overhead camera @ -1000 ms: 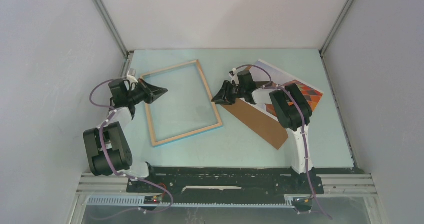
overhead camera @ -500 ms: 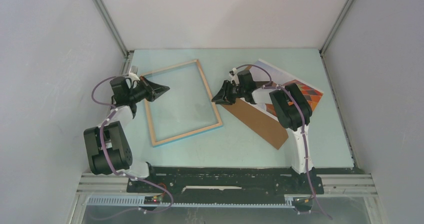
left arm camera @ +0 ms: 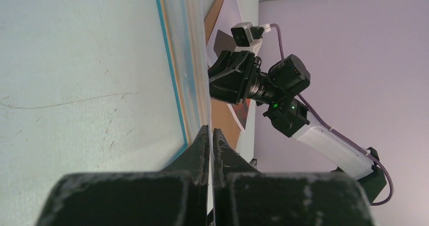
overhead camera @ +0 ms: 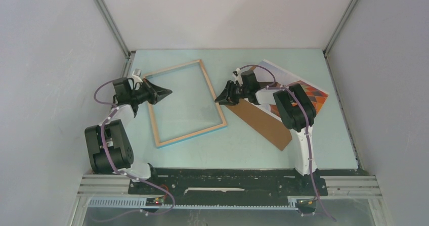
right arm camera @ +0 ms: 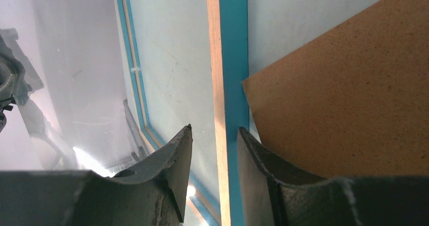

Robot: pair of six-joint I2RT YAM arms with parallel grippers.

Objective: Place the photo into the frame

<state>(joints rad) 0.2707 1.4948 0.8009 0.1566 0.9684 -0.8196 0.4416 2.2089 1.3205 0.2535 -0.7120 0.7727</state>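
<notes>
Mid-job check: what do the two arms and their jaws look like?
Both the left arm and right arm mix black boxy joint housings with white links, a purple cable running along each. The left gripper and right gripper are matte black with tapering, wedge-shaped jaws. A small grey-white camera sits on the right wrist, a green light behind it.

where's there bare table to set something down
Bare: the near strip of table in front of the frame, and the near right corner beside the backing board. Crowded: the frame-to-board gap, where the right gripper sits, and the photo beyond.
</notes>
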